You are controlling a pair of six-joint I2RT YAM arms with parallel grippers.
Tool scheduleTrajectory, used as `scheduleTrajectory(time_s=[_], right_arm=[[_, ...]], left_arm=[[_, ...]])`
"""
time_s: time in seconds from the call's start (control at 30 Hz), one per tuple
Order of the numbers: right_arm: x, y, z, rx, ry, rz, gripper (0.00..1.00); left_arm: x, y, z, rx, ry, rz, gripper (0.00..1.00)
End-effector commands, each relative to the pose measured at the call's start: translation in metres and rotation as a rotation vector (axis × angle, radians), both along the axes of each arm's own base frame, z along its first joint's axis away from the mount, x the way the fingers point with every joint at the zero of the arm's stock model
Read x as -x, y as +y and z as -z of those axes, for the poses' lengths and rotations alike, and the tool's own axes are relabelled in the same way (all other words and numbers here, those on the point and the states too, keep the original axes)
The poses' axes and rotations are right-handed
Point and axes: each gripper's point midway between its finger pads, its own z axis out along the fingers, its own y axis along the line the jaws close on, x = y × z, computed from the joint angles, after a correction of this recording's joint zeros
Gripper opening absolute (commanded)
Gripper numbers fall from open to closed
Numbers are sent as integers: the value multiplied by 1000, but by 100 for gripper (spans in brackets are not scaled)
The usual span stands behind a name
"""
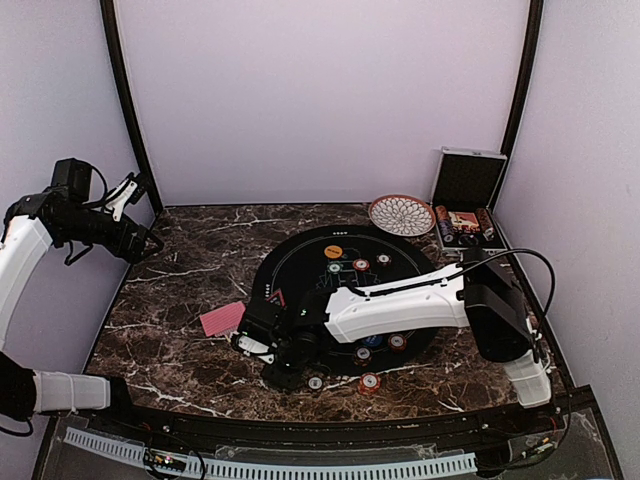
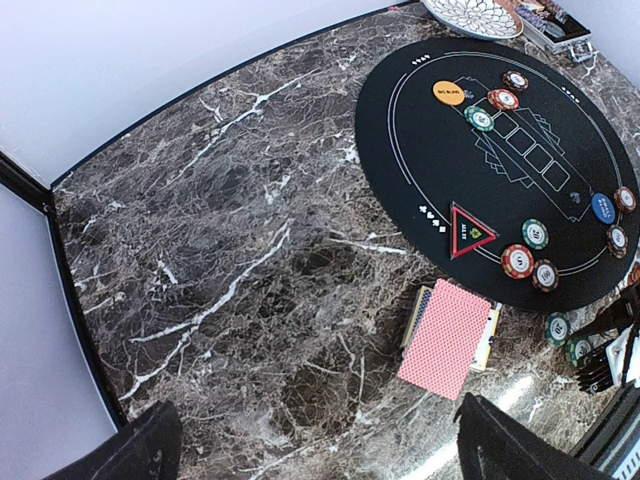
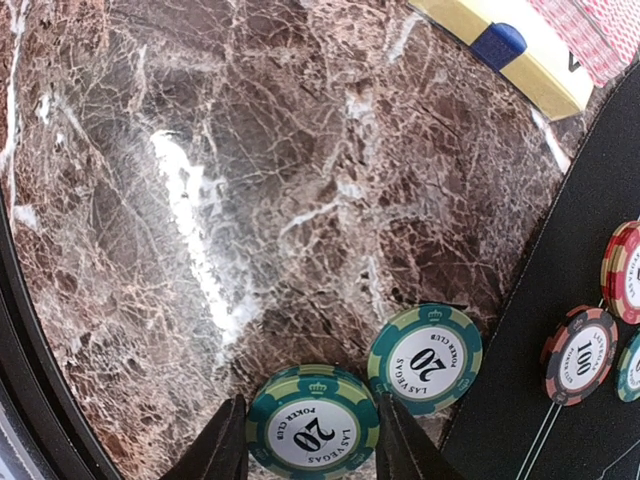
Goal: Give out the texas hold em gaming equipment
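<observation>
Top cam: high at near edge, down over dark brown marble tabletop (image 1: pixel 180 270). L wrist cam: far left, angled across at round black felt mat (image 2: pixel 500 170), pink-red-backed card stack (image 2: pixel 445 340). R wrist cam: v. close over green-rimmed poker chip (image 3: pixel 313 420), sharing mat edge + cards.

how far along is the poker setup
Done: chips and buttons sit at three spots on the black mat. In hand: the right end effector brackets a green chip on the marble, grip unclear. Remaining: the second green chip beside it and the card deck.
</observation>
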Motion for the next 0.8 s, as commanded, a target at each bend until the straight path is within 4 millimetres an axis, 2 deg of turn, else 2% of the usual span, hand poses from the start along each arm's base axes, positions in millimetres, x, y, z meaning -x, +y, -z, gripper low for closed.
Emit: scheduleTrajectory(time_s=[0.0, 0.27, 0.47, 0.6, 0.77], right_arm=[[-1, 3, -3, 4, -22, -3, 29], [-16, 3, -50, -58, -73, 29, 26], [-30, -8, -82, -104, -74, 87, 25], [-51, -31, -93, -114, -78, 170, 25], [-93, -83, -93, -102, -83, 353, 24]], left_arm=[[7, -1, 0, -7, -2, 11, 99], [8, -3, 2, -6, -1, 22, 99], [9, -5, 10, -5, 18, 42, 99], [10, -8, 17, 13, 49, 61, 99], [12, -15, 17, 30, 38, 95, 99]])
